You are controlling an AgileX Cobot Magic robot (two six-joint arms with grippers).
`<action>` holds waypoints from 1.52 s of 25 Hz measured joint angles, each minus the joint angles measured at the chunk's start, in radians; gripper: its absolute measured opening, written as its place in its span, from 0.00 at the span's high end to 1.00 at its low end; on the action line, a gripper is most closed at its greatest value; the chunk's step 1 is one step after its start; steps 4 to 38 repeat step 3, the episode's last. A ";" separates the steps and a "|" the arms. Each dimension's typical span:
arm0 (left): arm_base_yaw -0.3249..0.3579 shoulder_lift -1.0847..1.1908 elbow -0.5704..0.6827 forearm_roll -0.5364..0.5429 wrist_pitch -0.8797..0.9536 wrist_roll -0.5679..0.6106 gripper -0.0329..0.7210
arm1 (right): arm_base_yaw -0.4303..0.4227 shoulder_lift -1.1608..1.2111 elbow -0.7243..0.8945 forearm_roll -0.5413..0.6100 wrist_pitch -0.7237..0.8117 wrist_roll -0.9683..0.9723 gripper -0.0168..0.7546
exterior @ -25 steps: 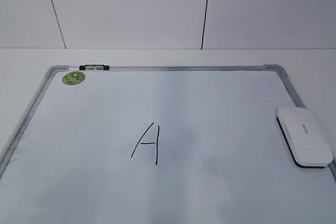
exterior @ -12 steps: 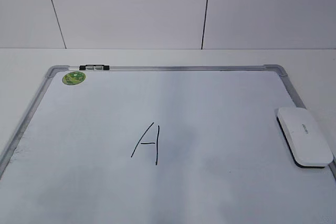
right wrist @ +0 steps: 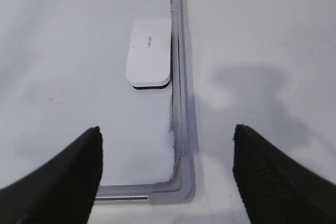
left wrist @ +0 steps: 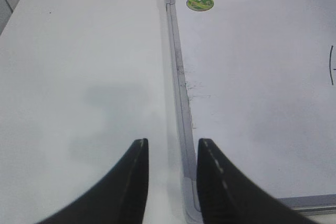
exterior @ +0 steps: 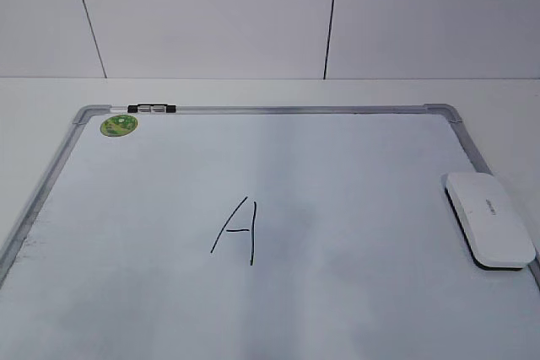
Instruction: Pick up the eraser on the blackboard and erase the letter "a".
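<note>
Two grippers, empty: left [left wrist: 172, 153] narrow gap | right [right wrist: 167, 142] wide | eraser [exterior: 489, 219] on blackboard [exterior: 270, 110] right edge, letter "a" [exterior: 236, 232] mid-board

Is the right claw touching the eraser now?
Apart. In the right wrist view, the right claw is wide open near the board's corner, and bare blackboard lies between its fingers and the eraser.

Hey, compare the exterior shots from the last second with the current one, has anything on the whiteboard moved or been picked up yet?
Nothing has visibly changed. The eraser lies in the same spot by the right edge of the blackboard, untouched, and the letter is unerased. No gripper shows in the exterior view, then or now.
</note>
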 joint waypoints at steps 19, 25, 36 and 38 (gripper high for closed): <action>0.000 0.000 0.000 0.000 0.000 0.000 0.64 | 0.000 0.000 0.000 0.000 0.000 0.000 0.21; 0.000 0.000 0.000 0.000 0.000 0.000 0.64 | 0.000 0.000 0.000 0.000 0.000 0.000 0.21; 0.000 0.000 0.000 0.000 0.000 0.000 0.64 | 0.000 0.000 0.000 0.000 0.000 0.000 0.21; 0.000 0.000 0.000 0.000 0.000 0.000 0.64 | 0.000 0.000 0.000 0.000 0.000 0.000 0.21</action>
